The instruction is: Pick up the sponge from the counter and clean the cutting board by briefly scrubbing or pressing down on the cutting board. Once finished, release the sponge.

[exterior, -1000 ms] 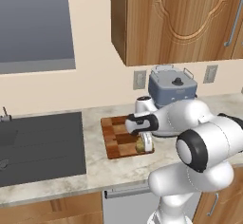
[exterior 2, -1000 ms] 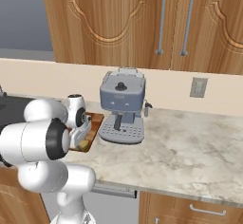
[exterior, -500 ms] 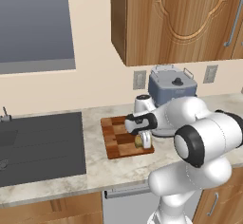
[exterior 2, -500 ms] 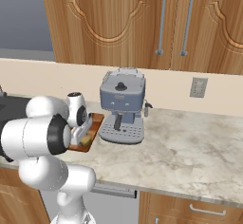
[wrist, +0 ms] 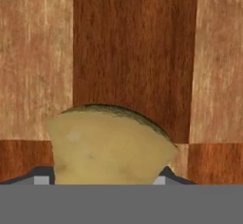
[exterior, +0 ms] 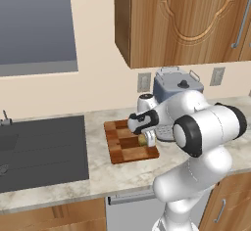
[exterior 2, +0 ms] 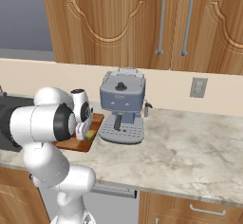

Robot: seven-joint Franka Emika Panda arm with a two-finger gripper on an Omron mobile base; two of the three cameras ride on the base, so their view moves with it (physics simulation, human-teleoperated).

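Between the gripper's [wrist: 102, 182] two dark fingertips sits the sponge [wrist: 107, 144], a tan-yellow block clamped from both sides and held right down against the cutting board [wrist: 135, 52]. From the left base camera the sponge [exterior: 143, 139] shows as a small yellow patch under the hand, over the right half of the board [exterior: 125, 147], near the edge that faces the coffee machine [exterior: 174, 90].

The step in hand looks like the scrub itself. To do it well, I would keep the grip firm so the soft block does not twist out, press straight down only enough to flatten it a little, and make short strokes that stay well inside the board's edges, away from the coffee machine just beside it. When finished, letting go while the sponge is low should keep it from bouncing off onto the counter [exterior: 59, 188].

The board lies on the counter between the dark sink [exterior: 41, 149] and the coffee machine, below the wooden cabinets [exterior: 181, 19]. No brand, label or readable writing shows on anything.
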